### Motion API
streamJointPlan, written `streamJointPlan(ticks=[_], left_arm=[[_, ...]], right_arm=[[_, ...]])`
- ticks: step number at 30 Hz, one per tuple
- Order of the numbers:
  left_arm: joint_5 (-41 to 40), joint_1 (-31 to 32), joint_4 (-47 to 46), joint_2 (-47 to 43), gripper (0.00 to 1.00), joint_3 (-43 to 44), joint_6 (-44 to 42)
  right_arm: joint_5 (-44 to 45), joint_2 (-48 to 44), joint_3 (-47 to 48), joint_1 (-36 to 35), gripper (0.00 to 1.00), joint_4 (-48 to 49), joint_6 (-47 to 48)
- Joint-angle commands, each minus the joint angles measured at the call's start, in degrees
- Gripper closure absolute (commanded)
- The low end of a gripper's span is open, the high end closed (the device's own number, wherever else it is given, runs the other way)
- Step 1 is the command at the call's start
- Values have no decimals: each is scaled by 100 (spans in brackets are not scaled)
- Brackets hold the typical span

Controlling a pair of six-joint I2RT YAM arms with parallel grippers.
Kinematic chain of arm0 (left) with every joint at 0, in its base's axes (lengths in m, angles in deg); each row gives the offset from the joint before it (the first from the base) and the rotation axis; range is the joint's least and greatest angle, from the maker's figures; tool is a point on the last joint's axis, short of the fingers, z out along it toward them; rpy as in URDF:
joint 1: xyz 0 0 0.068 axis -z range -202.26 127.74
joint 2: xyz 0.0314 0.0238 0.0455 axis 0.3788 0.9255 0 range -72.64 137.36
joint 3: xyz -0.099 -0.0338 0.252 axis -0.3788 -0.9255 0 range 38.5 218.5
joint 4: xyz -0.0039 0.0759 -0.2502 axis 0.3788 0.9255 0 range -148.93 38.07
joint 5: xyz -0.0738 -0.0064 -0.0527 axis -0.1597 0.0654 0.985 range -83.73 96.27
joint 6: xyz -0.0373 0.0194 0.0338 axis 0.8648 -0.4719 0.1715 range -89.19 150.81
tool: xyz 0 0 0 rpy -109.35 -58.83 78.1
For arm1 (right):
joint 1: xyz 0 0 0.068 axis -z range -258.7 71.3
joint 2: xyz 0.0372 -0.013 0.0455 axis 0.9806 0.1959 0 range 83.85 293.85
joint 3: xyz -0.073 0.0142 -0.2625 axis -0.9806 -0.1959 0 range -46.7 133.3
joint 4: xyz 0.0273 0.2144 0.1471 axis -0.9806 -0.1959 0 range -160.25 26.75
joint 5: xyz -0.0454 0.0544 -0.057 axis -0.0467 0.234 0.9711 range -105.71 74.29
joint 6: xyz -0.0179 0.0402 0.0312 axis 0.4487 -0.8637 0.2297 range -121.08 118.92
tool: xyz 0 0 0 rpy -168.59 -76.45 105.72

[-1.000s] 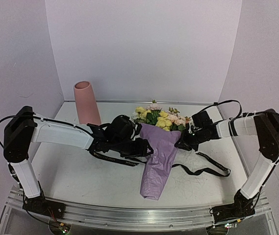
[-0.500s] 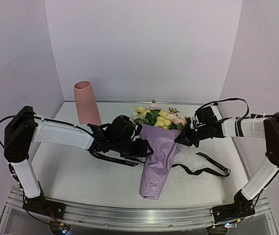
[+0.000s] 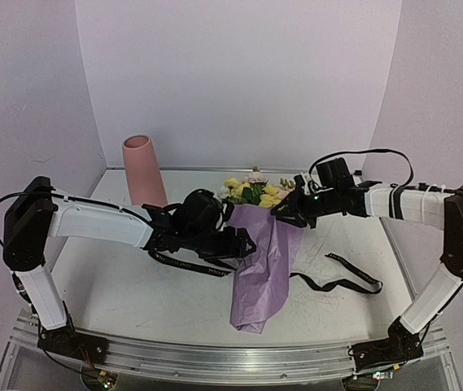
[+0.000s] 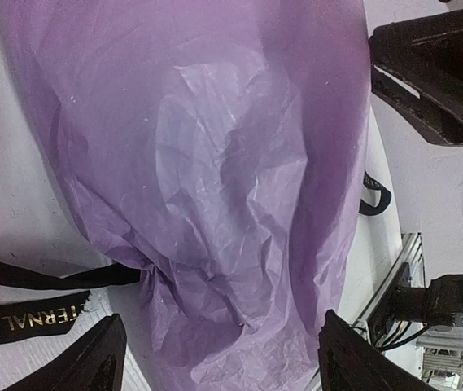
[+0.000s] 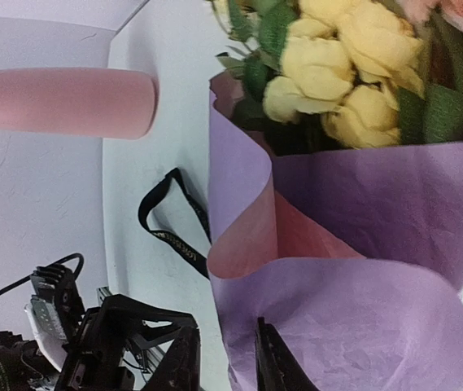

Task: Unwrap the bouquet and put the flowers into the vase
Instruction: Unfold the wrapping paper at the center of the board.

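Observation:
The bouquet lies mid-table, its flowers pointing at the back wall and its lilac paper cone pointing at me. The untied black ribbon trails on the table on both sides. My left gripper is wide open at the cone's left side; in its wrist view the jaws straddle the crinkled paper. My right gripper hovers at the paper's upper right rim. Its fingers stand a little apart, with the paper's edge between them. The pink vase stands upright at the back left.
Ribbon with gold lettering lies beside the left fingers and loops left of the paper. White walls close in the back and both sides. The left arm shows low in the right wrist view.
My right gripper has swung left and up from the bouquet's right side onto the paper's upper rim, and its fingers have parted slightly. The left gripper has stayed about as open as before.

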Motion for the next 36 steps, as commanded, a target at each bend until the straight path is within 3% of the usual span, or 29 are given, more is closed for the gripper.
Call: streamJointPlan(ticks=[1, 8, 24, 33, 36], left_arm=[[-351, -27, -100, -489, 17, 105, -108], [-312, 53, -42, -488, 17, 192, -3], [-345, 432, -11, 150, 17, 787, 266], [-656, 474, 250, 46, 16, 732, 396], [-971, 474, 276, 12, 16, 714, 356]], right_arm=[[-305, 180, 344, -232, 67, 145, -108], [-477, 373, 420, -572, 55, 486, -241], [-324, 384, 548, -779, 54, 711, -494], [572, 30, 435, -717, 52, 304, -336], [579, -25, 360, -621, 44, 226, -273]])
